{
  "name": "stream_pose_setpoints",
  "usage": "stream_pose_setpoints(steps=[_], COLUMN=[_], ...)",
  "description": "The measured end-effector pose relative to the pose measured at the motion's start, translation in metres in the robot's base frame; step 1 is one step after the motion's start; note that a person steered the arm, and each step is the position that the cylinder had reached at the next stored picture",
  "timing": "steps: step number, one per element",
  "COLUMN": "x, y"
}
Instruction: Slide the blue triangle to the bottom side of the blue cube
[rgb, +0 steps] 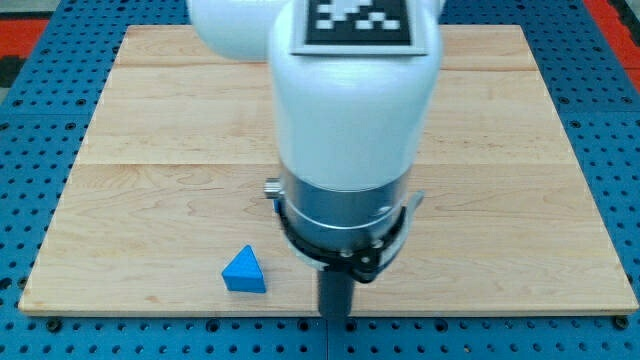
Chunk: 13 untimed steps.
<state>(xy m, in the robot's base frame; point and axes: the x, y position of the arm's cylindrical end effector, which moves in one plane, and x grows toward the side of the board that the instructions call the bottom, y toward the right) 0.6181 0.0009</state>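
Note:
The blue triangle (245, 271) lies near the board's bottom edge, left of centre. My dark rod comes down from the white arm, and my tip (335, 315) sits at the bottom edge of the board, to the right of the triangle with a gap between them. A small sliver of blue (271, 199) shows at the left edge of the arm's body, above and right of the triangle. It may be the blue cube, mostly hidden behind the arm.
The wooden board (150, 150) lies on a blue perforated table (30, 200). The white arm body (350, 110), with a black-and-white marker on top, covers the board's middle.

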Motion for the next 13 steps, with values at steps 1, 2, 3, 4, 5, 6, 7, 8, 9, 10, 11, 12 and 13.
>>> stream_pose_setpoints(steps=[1,2,3,4,5,6,7,8,9,10,11,12,13], x=[0.000,0.001,0.000,-0.034,-0.045,-0.029,-0.048,-0.065,-0.065,-0.064,-0.033,-0.027,-0.024], y=[-0.025,-0.066,-0.082,-0.079,-0.074,-0.121,-0.133,-0.113,-0.086,-0.072,-0.107,-0.121,-0.095])
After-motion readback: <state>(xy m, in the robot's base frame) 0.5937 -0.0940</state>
